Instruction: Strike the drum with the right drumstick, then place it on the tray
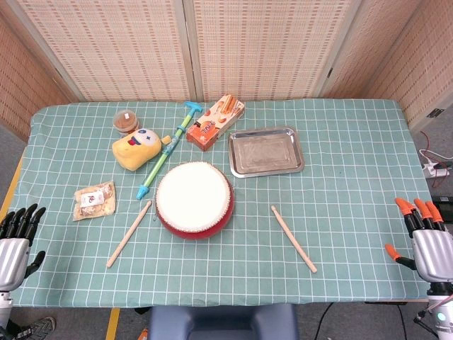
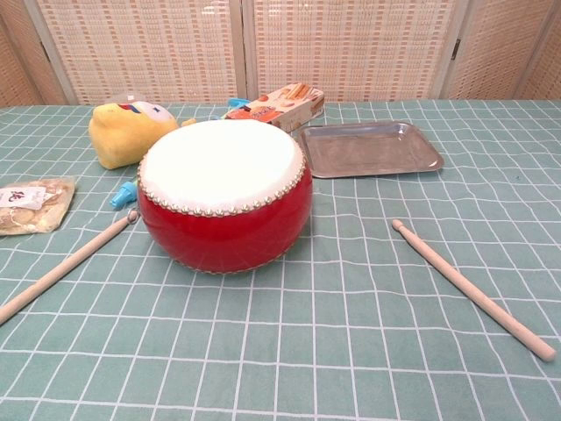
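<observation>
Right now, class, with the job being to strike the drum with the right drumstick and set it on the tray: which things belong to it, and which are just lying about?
Belong to the job:
right drumstick
drum
tray
right hand

Just lying about:
left drumstick
yellow plush toy
snack packet
biscuit box
blue-green toy stick
small round tub

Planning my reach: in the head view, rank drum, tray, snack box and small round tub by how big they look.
1. drum
2. tray, nearly as large
3. snack box
4. small round tub
The last three lie farther back, so they may look smaller than they are.
</observation>
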